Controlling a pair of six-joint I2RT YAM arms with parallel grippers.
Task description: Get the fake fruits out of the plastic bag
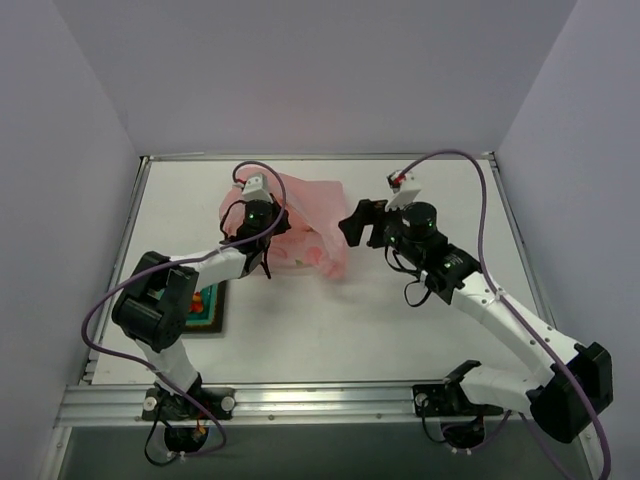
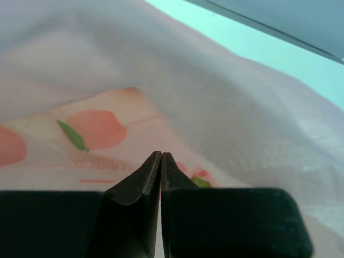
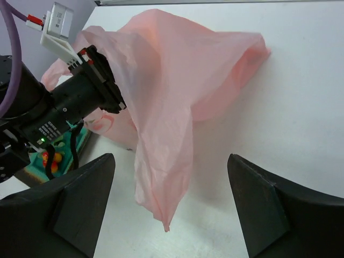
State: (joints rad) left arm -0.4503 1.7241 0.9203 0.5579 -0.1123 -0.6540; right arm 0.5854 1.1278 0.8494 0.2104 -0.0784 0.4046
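Observation:
The pink plastic bag (image 1: 315,215) hangs lifted over the back middle of the table, its film draped from my left gripper (image 1: 278,225). In the left wrist view that gripper (image 2: 161,155) has its jaws pressed together against the bag's peach-printed film (image 2: 242,107). My right gripper (image 1: 352,225) stands open just right of the bag. In the right wrist view its fingers (image 3: 171,157) straddle a loose hanging corner of the bag (image 3: 172,80) without touching it. Small red and orange fruit pieces (image 3: 52,157) show behind the left arm, on a teal surface. Whatever the bag holds is hidden.
A dark square tray with a teal inside (image 1: 205,306) lies at the left, beside the left arm's elbow joint. White walls close in the table (image 1: 330,320) at the back and sides. Purple cables loop over both arms.

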